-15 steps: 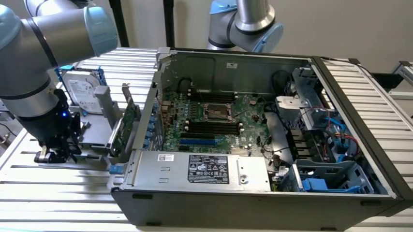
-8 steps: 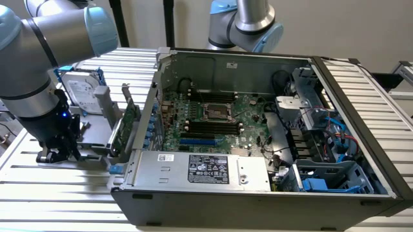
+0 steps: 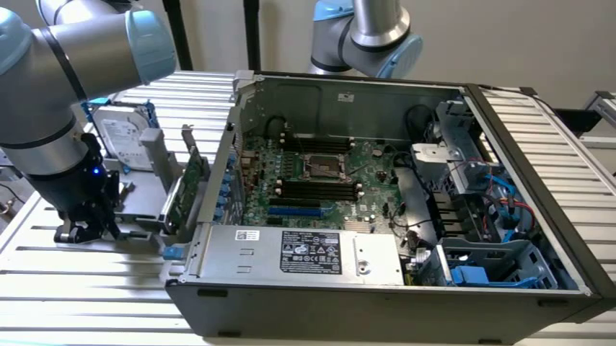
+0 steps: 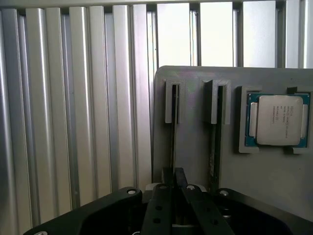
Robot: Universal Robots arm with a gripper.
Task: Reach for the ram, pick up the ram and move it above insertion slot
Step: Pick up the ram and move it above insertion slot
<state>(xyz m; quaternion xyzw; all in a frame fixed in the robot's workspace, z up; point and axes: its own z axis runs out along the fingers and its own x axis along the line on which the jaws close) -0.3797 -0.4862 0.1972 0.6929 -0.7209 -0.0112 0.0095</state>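
Observation:
The ram shows edge-on as a thin dark strip standing in one groove of a grey holder block. My gripper sits right over its near end, and the two black fingers are pressed together on the strip. In the exterior view my gripper is low on the exterior view's left, at the holder outside the computer case. Black memory slots lie on the motherboard inside the open case, beside the CPU socket.
A loose CPU chip rests in a pocket of the holder. A second groove holds another dark strip. A broader green card with a metal bracket stands between my gripper and the case wall, and a hard drive stands behind my gripper. A second arm stands behind the case.

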